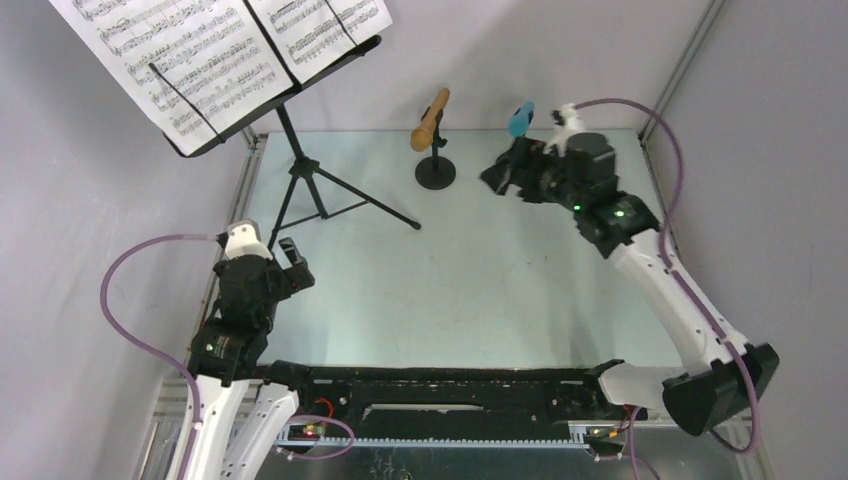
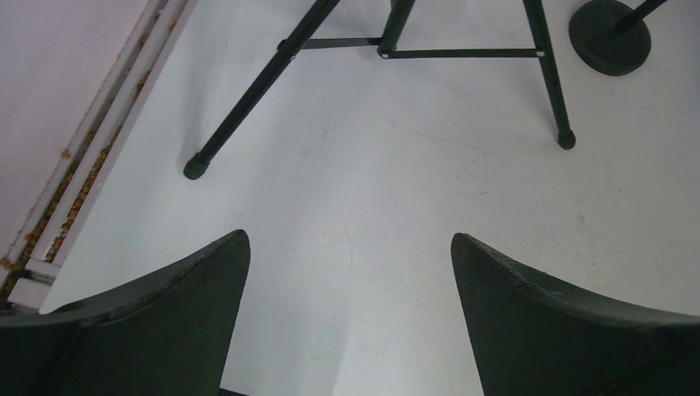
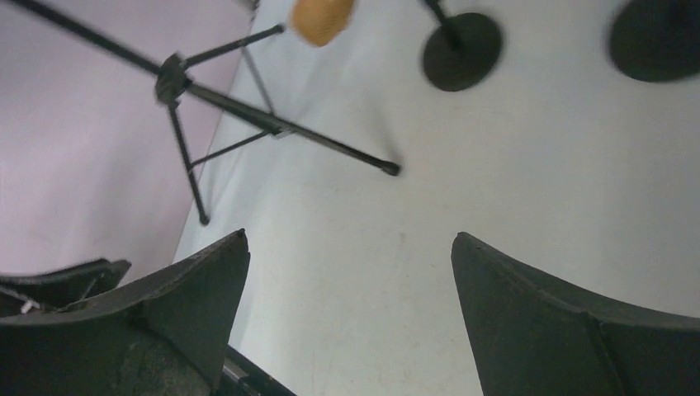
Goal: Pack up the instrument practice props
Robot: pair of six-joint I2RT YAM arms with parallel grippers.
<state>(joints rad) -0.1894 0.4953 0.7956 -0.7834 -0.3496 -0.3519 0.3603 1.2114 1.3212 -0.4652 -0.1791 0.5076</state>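
**Step in hand (judged): reaching left, toward the music rack.**

1. The right gripper [image 1: 508,170] is at the far right of the table [image 1: 500,290]. Its jaws are spread wide and hold nothing. It is just beside the light-blue microphone [image 1: 520,118].
2. Close on the rack, not on its pages.
3. Keep the rack steady so it does not tip.
4. Stay clear of the tan microphone [image 1: 432,118], which stands in its own holder [image 1: 435,172] just to the left.
5. The left gripper [image 2: 348,238], at the near left, is also spread and empty. It faces the legs of the music rack [image 1: 300,170].
6. The rack stands at the far left, with the sheet-music pages [image 1: 200,60] on its desk.

**Containers:** no box, bag or case appears in any view, so the packing destination cannot be told.
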